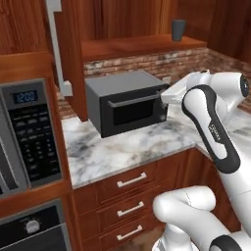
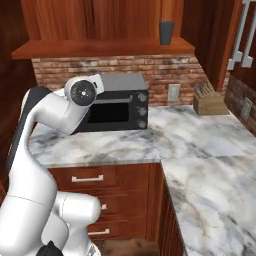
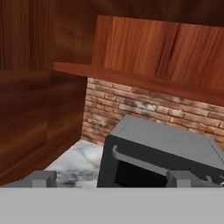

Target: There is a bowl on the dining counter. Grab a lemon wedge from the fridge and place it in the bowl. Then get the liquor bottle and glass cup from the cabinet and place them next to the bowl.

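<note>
A dark grey glass cup (image 1: 178, 29) (image 2: 166, 32) stands upright on the bottom shelf of the open wood cabinet (image 1: 142, 47) (image 2: 100, 47), near its right end. My gripper (image 3: 113, 179) is open, its two fingertips (image 3: 43, 178) set wide apart with nothing between them. It hangs low over the wall counter and points at the black toaster oven (image 3: 162, 153), well below the cup and left of it. The bowl, dining counter, lemon wedge, fridge and liquor bottle are out of view.
The toaster oven (image 1: 128, 102) (image 2: 117, 106) sits on the marble wall counter (image 1: 122, 147) (image 2: 200, 150) under the cabinet. The cabinet door (image 1: 68, 54) stands open at the left. A knife block (image 2: 210, 103) stands in the corner. A built-in oven panel (image 1: 32, 132) is at far left.
</note>
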Motion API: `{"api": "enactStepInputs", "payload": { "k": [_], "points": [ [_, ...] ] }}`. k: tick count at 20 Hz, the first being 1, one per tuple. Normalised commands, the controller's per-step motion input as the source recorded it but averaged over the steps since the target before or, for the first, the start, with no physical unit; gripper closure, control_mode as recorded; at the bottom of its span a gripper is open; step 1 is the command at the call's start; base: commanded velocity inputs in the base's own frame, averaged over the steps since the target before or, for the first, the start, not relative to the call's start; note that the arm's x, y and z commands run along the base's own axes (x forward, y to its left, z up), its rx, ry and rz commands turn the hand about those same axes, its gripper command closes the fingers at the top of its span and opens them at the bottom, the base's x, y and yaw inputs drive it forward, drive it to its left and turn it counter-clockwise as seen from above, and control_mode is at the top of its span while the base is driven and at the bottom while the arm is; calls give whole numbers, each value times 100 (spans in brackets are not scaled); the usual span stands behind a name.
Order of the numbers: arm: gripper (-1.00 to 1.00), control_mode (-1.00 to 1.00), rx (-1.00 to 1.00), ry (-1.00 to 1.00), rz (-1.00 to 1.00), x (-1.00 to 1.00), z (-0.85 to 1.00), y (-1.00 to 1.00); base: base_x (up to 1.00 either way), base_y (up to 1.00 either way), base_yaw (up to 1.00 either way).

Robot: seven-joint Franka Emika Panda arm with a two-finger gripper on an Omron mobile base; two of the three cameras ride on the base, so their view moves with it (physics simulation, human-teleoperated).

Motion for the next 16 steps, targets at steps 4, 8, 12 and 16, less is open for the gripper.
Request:
{"api": "enactStepInputs", "payload": {
  "k": [4,8,12,16],
  "points": [
    [-100,100,0,0,0,0,0,0,100,-50,14],
    [-100,100,0,0,0,0,0,0,100,-30,6],
    [-100,100,0,0,0,0,0,0,78,0,0],
    [-100,-100,-13,9,-13,24,9,0,0,0,0]
  ]
}}
